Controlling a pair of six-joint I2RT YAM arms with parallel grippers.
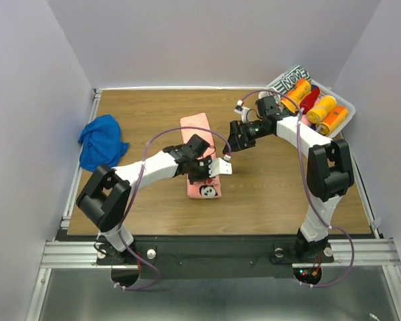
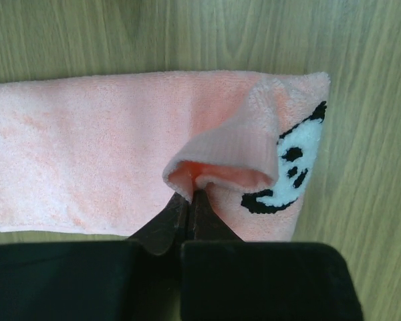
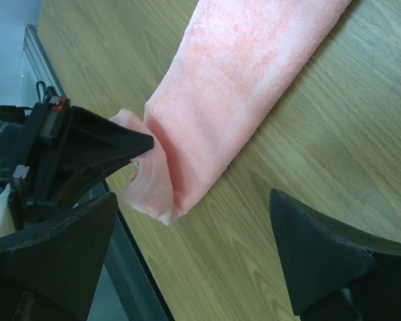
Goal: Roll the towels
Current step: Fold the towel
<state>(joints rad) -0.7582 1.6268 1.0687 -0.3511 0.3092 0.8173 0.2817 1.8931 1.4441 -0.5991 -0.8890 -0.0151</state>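
The salmon pink towel (image 1: 196, 130) lies folded into a long narrow strip at the middle of the wooden bench (image 1: 274, 187), running from far to near. A black-and-white face motif (image 2: 294, 160) sits at its near end. The left hand (image 2: 190, 204) is pinched tight on the cloth at that near end, and the gripped corner is raised and curled over above the strip. The right hand (image 1: 239, 139) hovers with its fingers spread wide, just beside the strip's right edge and holding nothing. The royal blue towel (image 1: 101, 140) sits crumpled in a heap near the bench's left edge, well apart from both hands. A clear bin (image 1: 344, 107) at the far right corner holds orange rolls (image 1: 322, 107), a red roll (image 1: 309, 100) and a patterned roll (image 1: 291, 79).
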